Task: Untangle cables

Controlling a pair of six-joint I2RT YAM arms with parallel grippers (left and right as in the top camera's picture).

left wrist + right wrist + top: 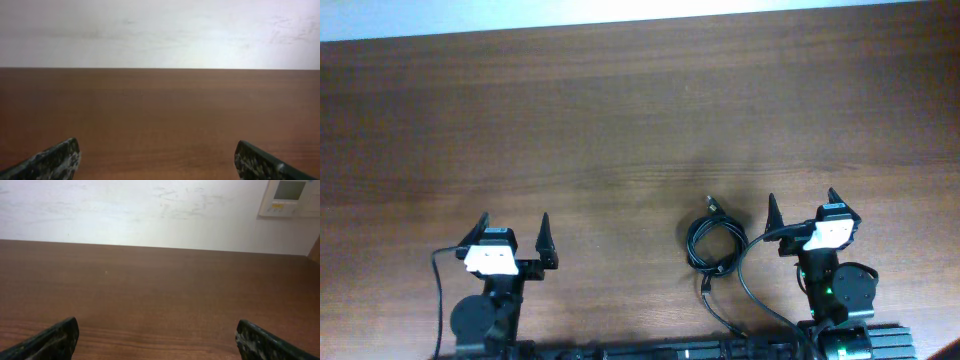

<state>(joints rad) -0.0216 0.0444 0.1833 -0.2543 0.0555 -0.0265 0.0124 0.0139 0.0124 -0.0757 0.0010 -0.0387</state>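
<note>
Overhead: the cables (715,243) sit as one small coil on the worktop (620,120). The coil is between the two arms but far over toward the right arm (830,250). It lies just beside the right jaws on their inboard (left) side, slightly back toward the base from the fingertips (772,212). One plug end (712,203) points away from the base and the other tail (704,285) trails toward it. So the long axis runs fore-aft, roughly parallel to the jaws. The left arm (495,262) is well apart from the coil. Both sets of jaws are spread wide and hold nothing. The right arm's own thicker wire (742,270) curves close by the coil; we can't tell if they touch.

Left wrist: only bare worktop ahead. The fingertips (55,160) sit at the bottom corners, released, with no cable in view.

Right wrist: same picture. The fingertips (50,340) are apart with nothing between them, and there's a wall panel (289,197) top right. The coil is out of frame.

We judge this is the right arm's pick. It needs a sideways shift to its left and a pull back, not a straight reach.
</note>
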